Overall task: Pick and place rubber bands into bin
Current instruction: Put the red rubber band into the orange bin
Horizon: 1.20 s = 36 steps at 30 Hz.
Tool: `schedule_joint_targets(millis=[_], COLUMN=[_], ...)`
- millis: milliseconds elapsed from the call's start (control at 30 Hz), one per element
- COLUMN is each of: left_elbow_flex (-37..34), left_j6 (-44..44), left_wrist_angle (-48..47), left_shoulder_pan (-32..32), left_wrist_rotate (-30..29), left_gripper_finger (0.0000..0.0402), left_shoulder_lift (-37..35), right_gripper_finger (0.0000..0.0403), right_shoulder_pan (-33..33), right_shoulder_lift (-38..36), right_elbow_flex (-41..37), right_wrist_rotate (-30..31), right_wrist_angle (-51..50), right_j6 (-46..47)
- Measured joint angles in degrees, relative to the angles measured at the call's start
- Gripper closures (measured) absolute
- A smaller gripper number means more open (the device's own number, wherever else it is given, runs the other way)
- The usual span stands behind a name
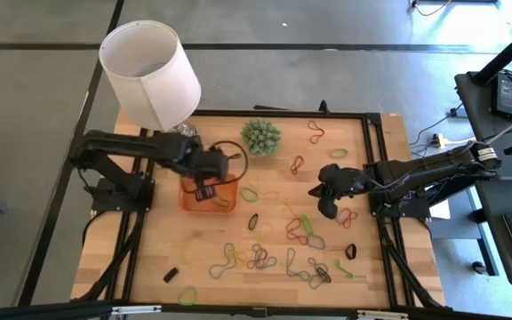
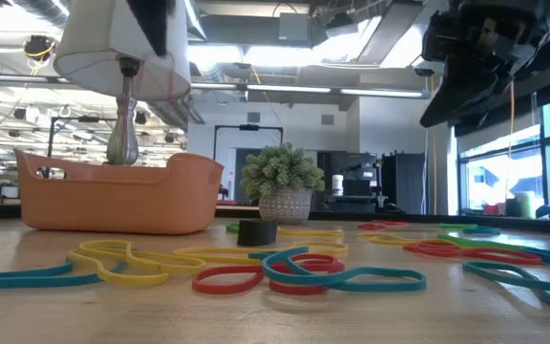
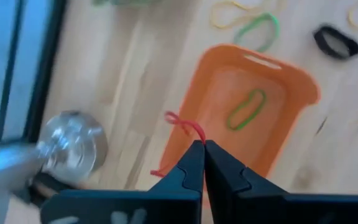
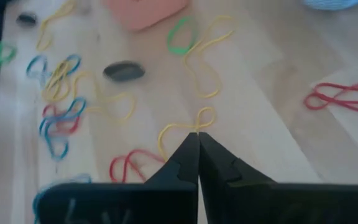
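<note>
**Red band hangs over the bin, ready to drop**

From above, the left gripper [image 1: 204, 188] sits left of centre in the frame, directly over the orange bin [image 1: 225, 204], which rests on the wooden table [image 1: 149, 249] just below the white lampshade [image 1: 149, 73]. The right gripper [image 1: 325, 197] hovers right of centre, above a loose scatter of rubber bands [image 1: 265, 260] that fills the lower middle of the frame. A small potted plant [image 1: 260, 137] stands near the top edge of the table.

At table height, the bin [image 2: 113, 196] sits at the left of the frame with the lamp's metal stem behind it, and bands in yellow, red and teal lie across the foreground. The right arm hangs dark in the upper right.

Through the left wrist camera, the fingers are clenched on a thin red band [image 3: 182, 127], which dangles over the bin's near rim [image 3: 185, 118]. One green band [image 3: 246, 110] already lies inside. I'd judge the arm is still moving into place so that letting go drops the band into the tray.

Through the right wrist camera, that gripper's fingers are pressed together on nothing I can make out, the tips poised above a yellow band [image 4: 188, 127] at frame centre, likely its next pick.
</note>
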Motion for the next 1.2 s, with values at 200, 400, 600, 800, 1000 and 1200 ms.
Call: schedule_joint_targets(millis=[200,400,600,800,1000,1200], left_elbow_flex=[-12.2,-26.1,-35.2,-40.0,-43.5,-45.6], left_j6=[11.4,19.1,23.7,26.3,25.9,25.9], left_wrist_angle=[8.5,23.4,37.7,46.1,49.5,51.6], left_shoulder_pan=[4.4,6.7,7.7,7.4,7.4,7.4], left_wrist_rotate=[6.0,11.4,15.5,16.2,16.2,15.1], left_gripper_finger=[0.0400,0.0400,0.0400,0.0400,0.0400,0.0400], left_shoulder_lift=[1.7,1.7,1.7,1.7,1.7,1.7], right_gripper_finger=[0.0399,0.0399,0.0399,0.0399,0.0399,0.0399], right_shoulder_pan=[0.0,0.0,0.0,0.0,0.0,0.0], right_shoulder_lift=[0.0,0.0,0.0,0.0,0.0,0.0], right_elbow_flex=[0.0,0.0,0.0,0.0,0.0,0.0], right_wrist_rotate=[1.9,3.1,6.0,6.2,6.2,6.2], right_wrist_angle=[0.0,0.0,0.4,1.0,1.0,1.0], right_j6=[3.4,4.5,4.5,4.5,4.5,4.2])
